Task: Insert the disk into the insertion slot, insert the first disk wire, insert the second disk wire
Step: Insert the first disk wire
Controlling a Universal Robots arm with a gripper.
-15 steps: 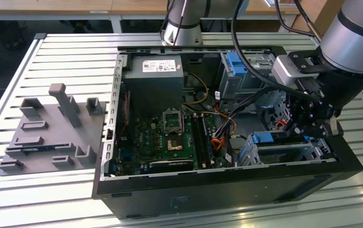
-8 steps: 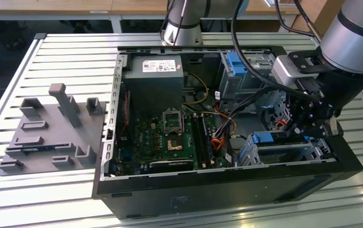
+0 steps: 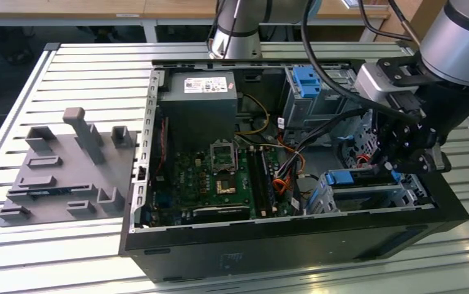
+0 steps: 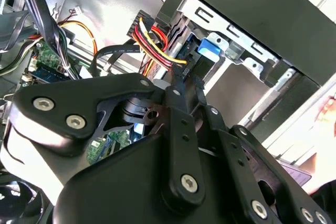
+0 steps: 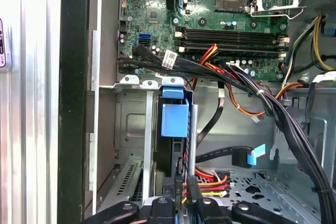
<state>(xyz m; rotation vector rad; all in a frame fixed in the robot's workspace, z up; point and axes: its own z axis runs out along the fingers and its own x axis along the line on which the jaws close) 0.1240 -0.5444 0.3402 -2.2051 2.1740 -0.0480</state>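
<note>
A pale slatted desk [image 3: 79, 67] carries an open black computer case [image 3: 300, 245], with a grey plastic fixture [image 3: 62, 165] beside it on the exterior view's left. The arm reaches into the case on the exterior view's right, its claw [image 3: 388, 168] down by the drive cage [image 3: 365, 199]. The disk [image 5: 173, 119], in its blue frame, sits inside the cage. In both wrist views the claw is narrow, its fingertips [image 4: 178, 80] still slightly open by the black plug of a red and yellow wire bundle [image 4: 152, 43], right at the disk's edge. A flat black cable [image 5: 220, 153] with a blue plug lies loose nearby.
</note>
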